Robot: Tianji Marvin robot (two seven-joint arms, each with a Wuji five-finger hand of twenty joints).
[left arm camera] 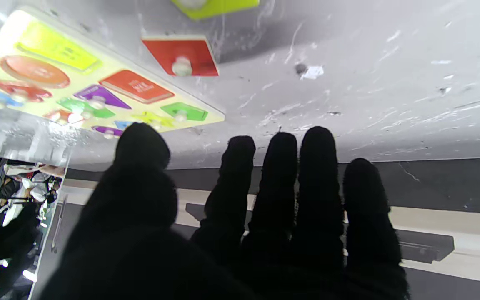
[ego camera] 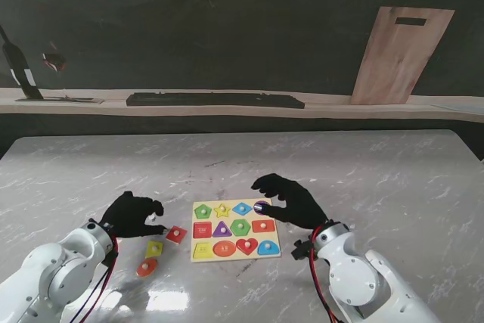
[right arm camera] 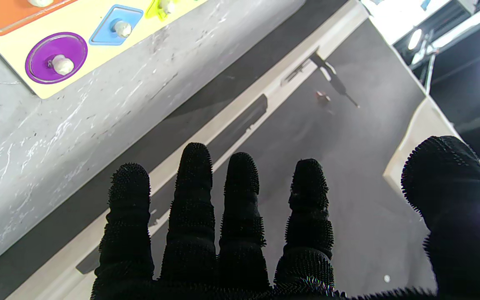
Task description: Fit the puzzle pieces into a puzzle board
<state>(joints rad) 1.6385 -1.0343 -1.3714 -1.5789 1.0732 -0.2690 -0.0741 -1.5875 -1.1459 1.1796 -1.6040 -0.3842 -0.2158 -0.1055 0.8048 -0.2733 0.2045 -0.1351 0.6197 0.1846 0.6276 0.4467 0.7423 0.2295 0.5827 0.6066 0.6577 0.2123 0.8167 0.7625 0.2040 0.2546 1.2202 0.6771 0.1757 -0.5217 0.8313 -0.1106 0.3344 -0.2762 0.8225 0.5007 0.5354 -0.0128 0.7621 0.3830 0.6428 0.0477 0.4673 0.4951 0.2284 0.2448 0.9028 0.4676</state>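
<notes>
Table: grey marble (ego camera: 363, 172).
Puzzle board (ego camera: 235, 256): pale yellow, before you at centre, colourful knobbed shapes seated.
Loose pieces: red square (ego camera: 176, 234), yellow (ego camera: 154, 248), orange-red (ego camera: 147, 267), left of board.
Left hand (ego camera: 132, 215): fingers spread, holds nothing.
Right hand (ego camera: 291, 200): fingers apart, empty, over board's far right corner.

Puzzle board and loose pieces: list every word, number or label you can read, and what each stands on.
None can be read.
Red rectangular recess on the yellow wooden puzzle board: small pale print, too blurred to read.
Yellow recess: faint print, unreadable.
Loose red square piece: no text visible.
</notes>
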